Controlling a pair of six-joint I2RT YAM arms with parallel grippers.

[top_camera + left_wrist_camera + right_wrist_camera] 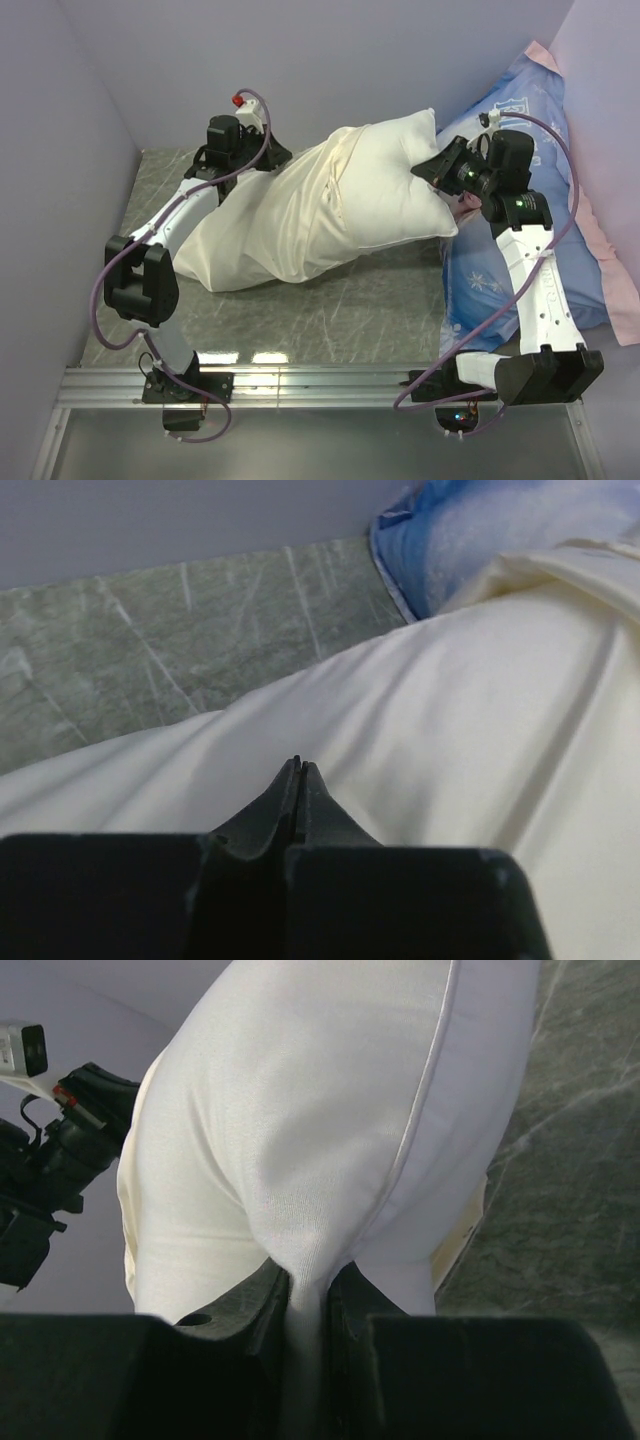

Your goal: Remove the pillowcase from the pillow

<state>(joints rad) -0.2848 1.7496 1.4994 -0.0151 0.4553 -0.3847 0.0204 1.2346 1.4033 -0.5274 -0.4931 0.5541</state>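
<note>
The cream pillowcase (pixel 285 225) covers most of the white pillow (pixel 400 190), whose bare right end sticks out of the case's mouth. My right gripper (pixel 428 168) is shut on a pinch of white pillow fabric (pixel 320 1110), which runs down between its fingers (pixel 310 1285). A cream edge of the pillowcase (pixel 132 1210) shows behind the pillow. My left gripper (pixel 262 158) is at the back edge of the case, near its middle, partly hidden behind it. In the left wrist view its tips (pixel 299 764) are pressed together over the smooth pillowcase (pixel 450 710), with no fabric seen between them.
A blue printed pillow (pixel 520 270) with a pink edge lies at the right under my right arm, and its corner (pixel 440 550) shows beyond the case. The grey marbled table (pixel 330 310) is walled at the back and both sides.
</note>
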